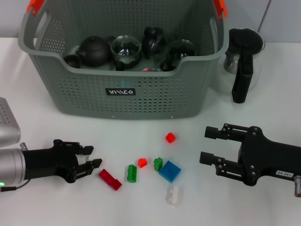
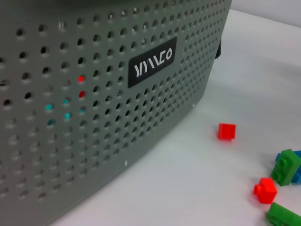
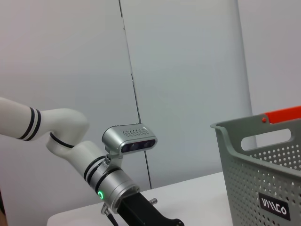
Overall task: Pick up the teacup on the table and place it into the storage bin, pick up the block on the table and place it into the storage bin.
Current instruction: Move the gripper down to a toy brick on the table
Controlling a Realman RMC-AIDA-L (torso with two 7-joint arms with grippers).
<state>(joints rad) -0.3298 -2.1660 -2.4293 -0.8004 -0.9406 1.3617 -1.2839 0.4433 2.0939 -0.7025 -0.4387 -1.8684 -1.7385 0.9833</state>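
On the white bench [image 1: 56, 207] the grey storage bin [image 1: 117, 94] stands at the far side, with orange clips on its handles and a small black label [image 1: 120, 92] on the front wall. Inside the bin I can see a dark teapot [image 1: 94, 49], some glass cups and other dark tea things; which of them is the teacup I cannot tell. Just beside the bin, on the robot's right, stands a glass jug [image 1: 243, 59] with a black handle.

Several small blocks lie on the bench in front of the bin: a red block [image 1: 170, 137] alone nearer to the bin, then a long red block [image 1: 110, 179], a green block [image 1: 132, 173], a small red block [image 1: 142, 163], another green block [image 1: 158, 164] touching a blue block [image 1: 170, 171], and a white block [image 1: 174, 195] nearest to the robot.

The left end effector [image 1: 91, 157] is low over the bench, just beside the long red block, with its fingers a little apart and a small white block between them. The right end effector [image 1: 208, 145] is on the other side of the blocks, near the blue one but not touching it, fingers partly open and holding nothing.

The left wrist view shows the bin wall close, and some red, green and blue blocks near it.
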